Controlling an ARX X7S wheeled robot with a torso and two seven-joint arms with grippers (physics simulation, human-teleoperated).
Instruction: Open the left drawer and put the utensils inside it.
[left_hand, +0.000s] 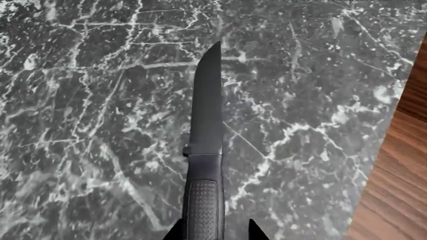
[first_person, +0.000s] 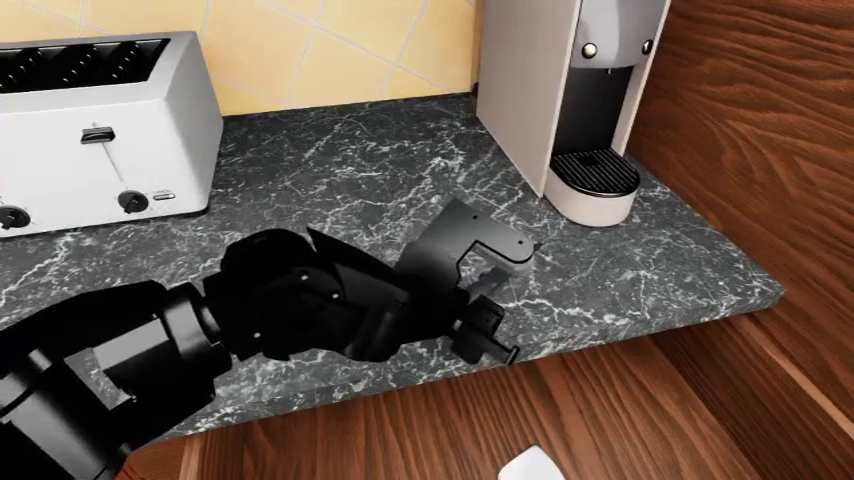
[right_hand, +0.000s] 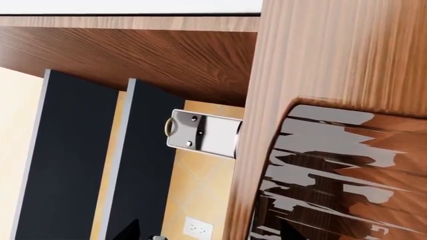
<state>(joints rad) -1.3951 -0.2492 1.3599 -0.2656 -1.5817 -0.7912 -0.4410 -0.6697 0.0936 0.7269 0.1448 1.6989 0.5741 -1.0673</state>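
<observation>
In the head view, far left, a white toaster is seen at the back of the dark marble surface, well apart from the action. Next comes the left arm, reaching over the surface's front edge, w/ the left claw near that edge. In the left wrist view the knife is seen lengthwise w/ its textured handle set between the two dark claw tips; the blade points away over the marble. The claw is still open around the handle, with a gap between the handle and the right tip. Whether the knife is lifted or flat on the marble can't be told.

Below the surface edge, plain brown wood is seen in the head view, judged to be the inside of the open left drawer. A small white shape at the lower frame edge can't be identified. Further right a coffee machine stands at the back, by the wood side wall.

The right claw is only hinted at by two dark tips in its own view, facing cabinet wood and a wall; nothing is seen between them, and they stand apart. The spoon isn't seen in any view.

Step in hand: knife pick-up, drawer seemingly open already. Next move calls for: claw closed on the handle, knife lifted, carried forward past the surface edge, lowered over the drawer, released. Spoon to be located after.
</observation>
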